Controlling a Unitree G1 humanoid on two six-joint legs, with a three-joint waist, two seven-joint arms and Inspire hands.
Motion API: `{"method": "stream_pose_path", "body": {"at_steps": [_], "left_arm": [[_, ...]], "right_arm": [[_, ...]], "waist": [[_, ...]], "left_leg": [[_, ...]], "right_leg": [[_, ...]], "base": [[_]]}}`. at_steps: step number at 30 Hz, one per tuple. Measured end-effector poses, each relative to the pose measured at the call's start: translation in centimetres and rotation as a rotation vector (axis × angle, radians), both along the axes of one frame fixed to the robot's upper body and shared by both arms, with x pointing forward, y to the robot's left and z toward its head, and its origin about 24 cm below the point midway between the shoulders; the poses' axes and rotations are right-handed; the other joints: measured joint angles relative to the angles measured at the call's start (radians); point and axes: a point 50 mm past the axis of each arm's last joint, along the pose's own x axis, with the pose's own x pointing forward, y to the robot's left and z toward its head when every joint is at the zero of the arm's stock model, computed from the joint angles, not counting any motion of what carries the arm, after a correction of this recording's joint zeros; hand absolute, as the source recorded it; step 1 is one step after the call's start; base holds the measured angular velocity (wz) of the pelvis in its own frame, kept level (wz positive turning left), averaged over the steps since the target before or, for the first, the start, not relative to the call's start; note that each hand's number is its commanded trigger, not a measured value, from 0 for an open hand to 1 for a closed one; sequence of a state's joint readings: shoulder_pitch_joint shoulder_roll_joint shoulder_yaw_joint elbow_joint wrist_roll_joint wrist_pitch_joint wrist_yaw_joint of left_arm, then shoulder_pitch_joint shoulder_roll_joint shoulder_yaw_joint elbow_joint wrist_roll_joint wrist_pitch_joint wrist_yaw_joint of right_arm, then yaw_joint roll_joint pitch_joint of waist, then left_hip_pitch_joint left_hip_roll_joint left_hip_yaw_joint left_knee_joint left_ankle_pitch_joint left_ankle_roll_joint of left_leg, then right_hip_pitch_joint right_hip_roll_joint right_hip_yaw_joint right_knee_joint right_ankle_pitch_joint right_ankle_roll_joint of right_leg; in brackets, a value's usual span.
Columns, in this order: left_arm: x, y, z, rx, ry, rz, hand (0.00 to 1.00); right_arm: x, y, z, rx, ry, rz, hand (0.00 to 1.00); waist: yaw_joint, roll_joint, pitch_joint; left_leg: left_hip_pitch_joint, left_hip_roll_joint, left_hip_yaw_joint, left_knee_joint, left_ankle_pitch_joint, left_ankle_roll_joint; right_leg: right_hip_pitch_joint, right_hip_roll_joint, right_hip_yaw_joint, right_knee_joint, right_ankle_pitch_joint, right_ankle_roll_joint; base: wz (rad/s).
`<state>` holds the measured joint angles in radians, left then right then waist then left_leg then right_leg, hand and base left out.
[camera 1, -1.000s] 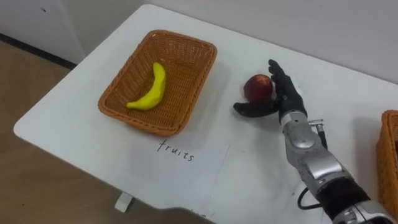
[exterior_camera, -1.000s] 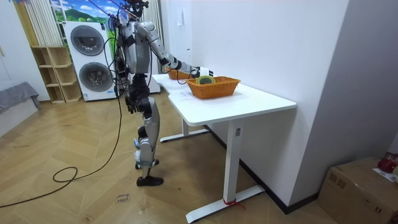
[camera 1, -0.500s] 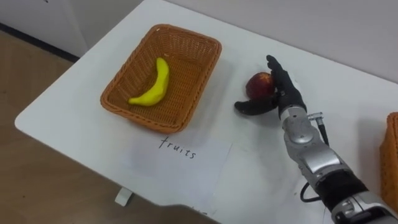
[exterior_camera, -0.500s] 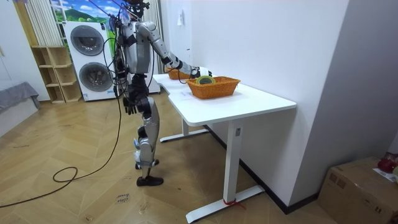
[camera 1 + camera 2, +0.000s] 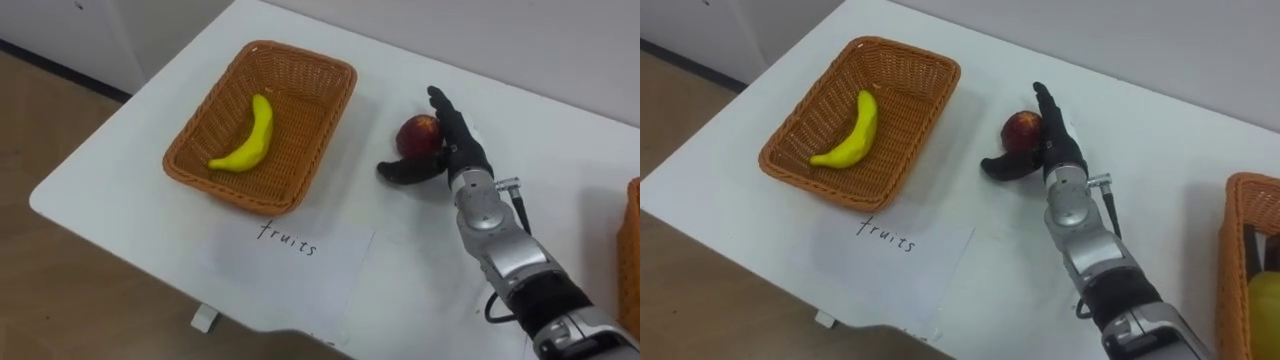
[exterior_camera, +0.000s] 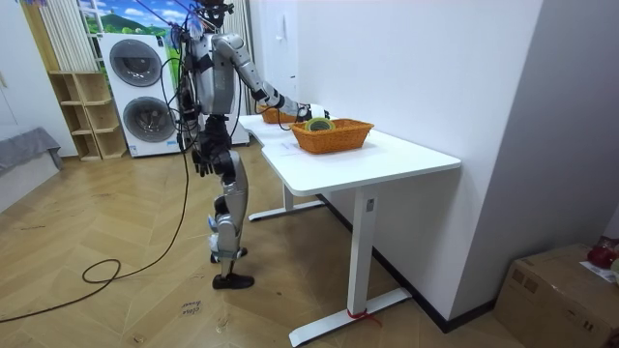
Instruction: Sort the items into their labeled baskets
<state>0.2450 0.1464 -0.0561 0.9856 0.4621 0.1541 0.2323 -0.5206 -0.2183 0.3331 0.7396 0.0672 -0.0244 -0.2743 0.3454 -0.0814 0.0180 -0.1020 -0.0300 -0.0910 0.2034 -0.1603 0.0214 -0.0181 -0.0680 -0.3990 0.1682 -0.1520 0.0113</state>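
One red round fruit [image 5: 418, 135], apple- or peach-like, lies on the white surface [image 5: 560, 150] just right of the oblong orange-brown wicker basket [image 5: 225, 193], apart from its rim. The right hand [image 5: 462, 155] lies against the fruit's right side: its fingers [image 5: 445, 110] are straight and held together along the fruit, and the thumb [image 5: 400, 172] is spread out beneath the fruit's near side. The hand cups the fruit but is not closed round it. A yellow banana [image 5: 245, 140] already lies inside the basket, and a white paper label [image 5: 285, 255] with handwriting sits on the surface near the basket's front edge.

Step in hand, as judged: taking hold of the red fruit for transfer to the fruit basket. The next move calls for fingers and thumb to curl round the fruit, then a lift clear of the rim and a short carry to the left, with release beside the banana. A round fruit may roll away if pushed before the grip closes.

Limits of view: a second wicker basket [image 5: 1228, 270] is cut off at the right edge. Its contents, something yellow-green and some dark items, cannot be identified. The fruit's far side is hidden. In the room view the left hand [image 6: 201, 158] hangs by the robot's hip, and its state cannot be read.
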Motion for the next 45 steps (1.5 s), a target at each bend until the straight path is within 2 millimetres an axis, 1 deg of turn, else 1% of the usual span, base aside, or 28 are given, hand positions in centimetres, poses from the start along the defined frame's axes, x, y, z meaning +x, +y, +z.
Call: {"method": "stream_pose_path", "body": {"at_steps": [1,2,3,6,10,15,21,28,40,45], "left_arm": [[0.02,0.00,0.01,0.000,-0.001,0.000,0.00],[0.04,0.01,0.01,0.001,-0.002,0.000,0.00],[0.05,0.01,0.02,0.002,-0.002,0.000,0.00],[0.06,0.02,0.03,0.005,-0.004,0.000,0.00],[-0.02,0.08,0.03,0.010,0.003,0.004,0.00],[-0.03,0.09,0.03,0.010,0.004,0.004,0.00],[-0.11,0.07,-0.01,0.005,0.009,0.004,0.00],[-0.17,0.04,-0.05,-0.002,0.014,0.003,0.00],[-0.14,0.04,-0.05,-0.006,0.011,0.003,0.00],[-0.07,0.01,-0.07,-0.024,0.005,0.024,0.00]], "right_arm": [[0.00,-0.04,0.00,-0.003,0.001,0.002,0.07],[0.00,-0.05,0.00,-0.007,0.002,0.005,0.91],[0.00,-0.05,0.00,-0.009,0.002,0.005,1.00],[0.01,-0.11,0.02,-0.026,0.000,0.006,1.00],[0.12,-0.90,0.33,-0.074,-0.014,-0.004,1.00],[0.17,-0.96,0.46,-0.103,-0.020,0.005,1.00],[0.18,-0.77,0.38,-0.124,-0.008,0.040,1.00],[0.23,-0.54,0.43,-0.150,-0.006,0.070,1.00],[0.28,-0.30,0.56,-0.198,-0.012,0.103,1.00],[0.28,-0.24,0.55,-0.197,-0.006,0.117,1.00]], "waist": [[0.000,0.000,-0.0002],[0.000,-0.001,-0.0006],[0.000,-0.001,-0.0007],[0.000,-0.002,-0.0014],[0.000,-0.008,-0.0051],[0.001,-0.011,-0.0049],[0.016,-0.014,-0.0016],[0.018,-0.025,0.0075],[0.019,-0.027,0.0074],[0.018,-0.028,0.0069]], "left_leg": [[-0.001,0.000,0.000,0.000,0.000,0.000],[-0.001,0.000,0.000,0.000,0.000,0.000],[-0.001,0.000,0.000,0.000,0.000,0.000],[-0.002,0.000,0.000,0.000,0.000,0.000],[0.000,0.000,0.000,0.000,0.000,0.000],[0.000,0.000,0.002,0.001,0.000,0.000],[0.005,0.000,0.002,0.000,0.000,0.000],[0.000,0.000,0.001,0.000,0.000,0.000],[0.000,0.000,0.000,-0.001,0.000,0.000],[0.010,0.000,0.006,-0.004,0.000,0.000]], "right_leg": [[-0.001,0.000,0.000,0.000,0.000,0.000],[-0.001,0.000,0.000,0.000,0.000,0.000],[-0.001,0.000,0.000,0.000,0.000,0.000],[-0.002,0.000,0.000,0.001,0.000,0.000],[-0.001,0.000,0.001,0.001,0.000,0.000],[-0.001,0.000,0.001,0.001,0.000,0.000],[0.003,0.000,0.003,0.001,0.000,0.000],[0.000,0.000,0.000,0.001,0.000,0.000],[-0.001,0.000,0.001,0.000,0.000,0.000],[0.004,0.000,0.011,0.000,0.000,0.000]], "base": [[0.00],[0.00],[0.00],[0.00],[0.00],[0.00],[0.00],[0.00],[0.00],[-0.04]]}}
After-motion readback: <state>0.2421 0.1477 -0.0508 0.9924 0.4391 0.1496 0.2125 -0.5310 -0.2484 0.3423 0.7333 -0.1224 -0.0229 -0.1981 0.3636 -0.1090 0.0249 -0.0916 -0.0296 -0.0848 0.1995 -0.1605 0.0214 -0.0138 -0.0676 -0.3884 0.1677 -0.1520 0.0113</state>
